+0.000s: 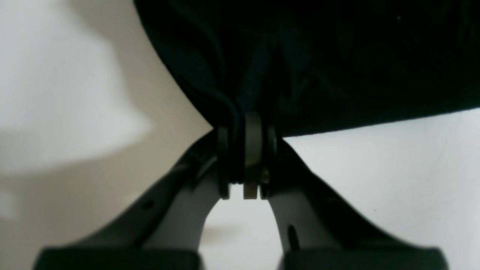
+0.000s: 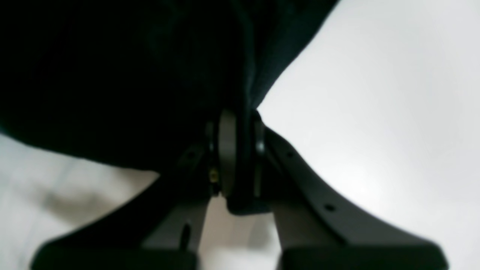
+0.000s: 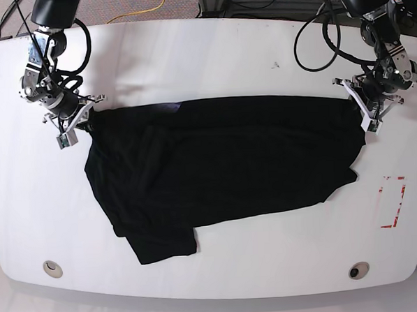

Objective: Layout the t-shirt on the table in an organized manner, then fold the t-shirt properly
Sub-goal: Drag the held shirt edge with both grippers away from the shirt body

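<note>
The black t-shirt (image 3: 223, 166) lies spread across the white table (image 3: 203, 51), stretched between both arms. My left gripper (image 3: 355, 106), on the right of the base view, is shut on the shirt's right top corner. In the left wrist view the fingers (image 1: 252, 150) pinch a bunched fold of t-shirt (image 1: 318, 63). My right gripper (image 3: 87, 117), on the left of the base view, is shut on the opposite top corner. Up close in the right wrist view, its pads (image 2: 227, 150) clamp the t-shirt (image 2: 112, 75). A sleeve hangs toward the front left.
A red rectangular outline (image 3: 394, 202) is marked on the table at the right, just past the shirt. Two small round holes (image 3: 52, 267) (image 3: 358, 270) sit near the front edge. Cables (image 3: 314, 31) trail behind the table's back edge.
</note>
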`<state>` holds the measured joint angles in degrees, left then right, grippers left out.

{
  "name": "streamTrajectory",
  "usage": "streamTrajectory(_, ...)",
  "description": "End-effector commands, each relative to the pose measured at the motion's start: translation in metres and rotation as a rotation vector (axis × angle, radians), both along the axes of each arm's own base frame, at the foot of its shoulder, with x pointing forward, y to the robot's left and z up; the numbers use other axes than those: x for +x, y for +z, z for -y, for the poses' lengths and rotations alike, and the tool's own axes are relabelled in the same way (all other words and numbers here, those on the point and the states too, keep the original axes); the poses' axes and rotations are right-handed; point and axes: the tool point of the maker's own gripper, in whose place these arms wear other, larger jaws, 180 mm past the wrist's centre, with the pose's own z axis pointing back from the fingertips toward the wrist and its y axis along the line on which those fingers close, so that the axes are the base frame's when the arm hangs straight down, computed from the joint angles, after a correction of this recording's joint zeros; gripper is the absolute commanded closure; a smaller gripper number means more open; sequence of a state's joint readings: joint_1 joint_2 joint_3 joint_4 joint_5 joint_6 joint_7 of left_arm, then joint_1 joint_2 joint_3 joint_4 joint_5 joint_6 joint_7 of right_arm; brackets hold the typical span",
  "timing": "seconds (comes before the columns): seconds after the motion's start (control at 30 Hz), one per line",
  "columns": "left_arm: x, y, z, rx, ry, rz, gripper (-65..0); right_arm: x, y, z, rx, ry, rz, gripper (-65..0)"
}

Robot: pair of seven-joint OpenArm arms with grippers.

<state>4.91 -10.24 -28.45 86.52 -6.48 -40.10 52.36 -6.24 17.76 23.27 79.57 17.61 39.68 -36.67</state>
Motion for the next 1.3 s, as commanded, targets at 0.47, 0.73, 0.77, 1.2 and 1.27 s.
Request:
streamTrajectory(0.47,-0.084,0.005,-0.025,0.197,-0.064,-0.158,0.0,-0.068,0.009,0.026,-0.149,-0.003,-0.113,-0.6)
streamTrajectory(0.73,-0.116,0.015,-0.026,0.263,-0.09,-0.237,0.0,-0.103,0.017,0.039,-0.217,-0.009,-0.164,-0.6)
streamTrajectory(0.77,-0.12,0.014,-0.026,0.265,-0.093,-0.245,0.0,-0.108,0.018,0.039,-0.224,-0.006,-0.174,-0.6)
streamTrajectory(1.2,-0.133,0.01,-0.027,0.267,-0.098,-0.277,0.0,-0.127,0.017,0.038,-0.241,0.011,-0.208,-0.6)
streamTrajectory(1.27,-0.132,0.012,-0.03,0.277,-0.101,-0.276,-0.4,-0.127,0.017,0.038,-0.241,0.011,-0.208,-0.8)
